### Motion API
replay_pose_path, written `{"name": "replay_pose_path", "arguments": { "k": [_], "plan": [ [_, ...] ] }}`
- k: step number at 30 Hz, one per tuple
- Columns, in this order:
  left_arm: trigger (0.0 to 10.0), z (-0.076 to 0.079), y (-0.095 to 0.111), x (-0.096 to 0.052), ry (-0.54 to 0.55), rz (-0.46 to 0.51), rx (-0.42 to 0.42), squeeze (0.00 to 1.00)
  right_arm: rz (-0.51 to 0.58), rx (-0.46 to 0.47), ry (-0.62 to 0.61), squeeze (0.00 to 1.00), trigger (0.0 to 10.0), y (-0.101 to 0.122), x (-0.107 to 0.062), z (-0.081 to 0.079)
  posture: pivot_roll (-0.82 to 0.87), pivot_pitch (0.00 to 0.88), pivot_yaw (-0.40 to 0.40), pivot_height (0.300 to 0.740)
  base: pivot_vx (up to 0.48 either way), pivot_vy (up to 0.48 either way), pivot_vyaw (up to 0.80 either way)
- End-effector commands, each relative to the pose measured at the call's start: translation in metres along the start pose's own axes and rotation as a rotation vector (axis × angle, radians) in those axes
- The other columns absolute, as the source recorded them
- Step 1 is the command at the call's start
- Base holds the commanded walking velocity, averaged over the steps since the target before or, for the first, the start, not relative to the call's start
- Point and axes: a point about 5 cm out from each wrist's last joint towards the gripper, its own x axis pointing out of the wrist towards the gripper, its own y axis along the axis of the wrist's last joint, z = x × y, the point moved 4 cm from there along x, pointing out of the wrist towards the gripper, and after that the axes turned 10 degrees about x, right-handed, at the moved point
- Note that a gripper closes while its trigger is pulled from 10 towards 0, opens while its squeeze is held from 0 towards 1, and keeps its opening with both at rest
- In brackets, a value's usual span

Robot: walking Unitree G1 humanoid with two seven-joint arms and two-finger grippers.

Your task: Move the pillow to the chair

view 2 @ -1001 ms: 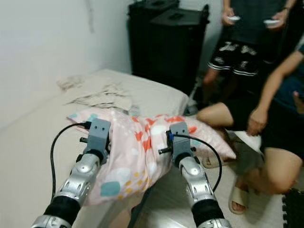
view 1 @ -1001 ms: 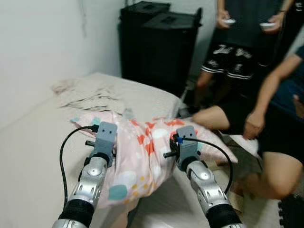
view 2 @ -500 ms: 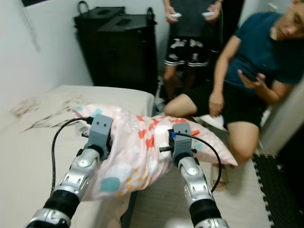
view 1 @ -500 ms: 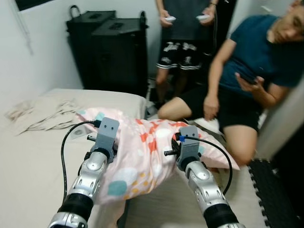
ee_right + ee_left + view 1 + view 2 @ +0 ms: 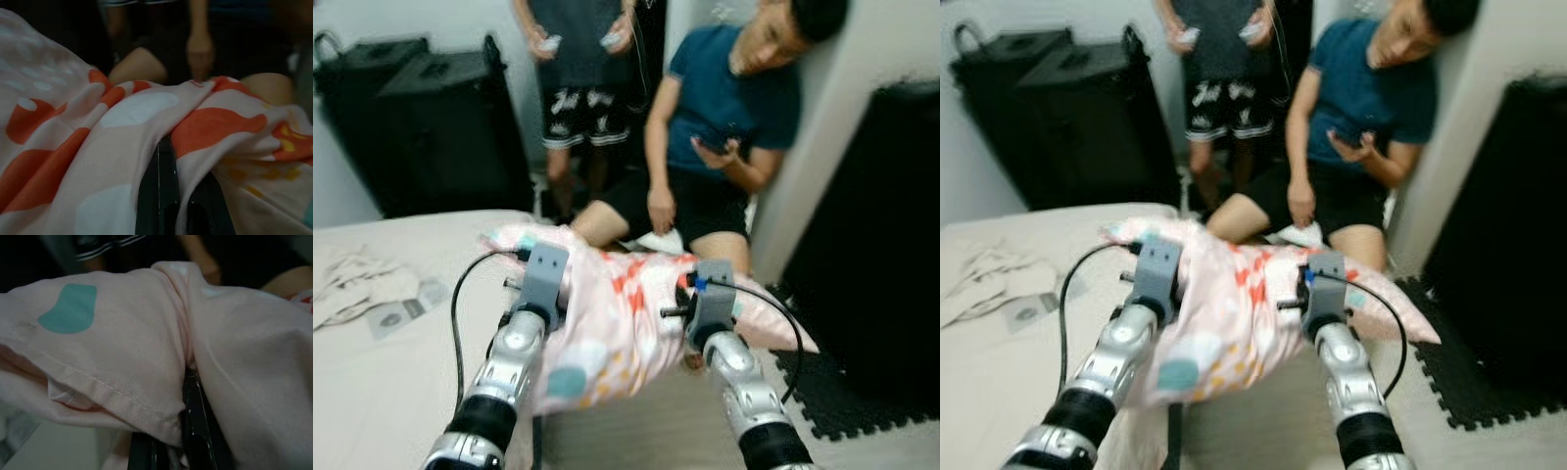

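Observation:
A pink pillow [image 5: 622, 323] with orange, teal and white blotches hangs between my two arms, lifted off the bed [image 5: 372, 392]. My left gripper [image 5: 546, 279] is shut on the pillow's left end; in the left wrist view its black fingers [image 5: 194, 431] pinch a fold of the cloth [image 5: 122, 362]. My right gripper [image 5: 710, 286] is shut on the right part, with cloth [image 5: 122, 147] bunched over its fingers [image 5: 159, 191] in the right wrist view. The pillow's far corner [image 5: 783, 333] droops to the right.
A person in a blue shirt [image 5: 729, 147] sits against the wall right behind the pillow. Another person [image 5: 582, 69] stands behind, holding controllers. Black cases [image 5: 421, 127] stand at the back left, a black bulk [image 5: 881, 255] at right, and a black foam mat [image 5: 832, 392] on the floor.
The camera has swung to the right: the bed and black cases slid left and the seated person came to the middle. Both grippers still hold the pillow the same way.

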Motion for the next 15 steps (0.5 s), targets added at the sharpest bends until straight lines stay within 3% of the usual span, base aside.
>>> {"name": "replay_pose_path", "arguments": {
  "k": [1,15],
  "plan": [
    [10.0,0.0100,0.0072,0.0001,-0.047,0.043,0.027,0.00,0.059,-0.002,0.073,0.00,10.0,0.0135,0.0030,-0.0219,-0.05,0.066,0.077,0.740,0.000,0.000,-0.80],
    [10.0,0.0106,0.0136,0.0011,-0.047,0.061,0.024,0.00,0.075,-0.023,0.083,0.00,10.0,0.0213,0.0052,-0.0240,-0.04,0.053,0.083,0.740,0.000,0.000,-0.80]
  ]
}}
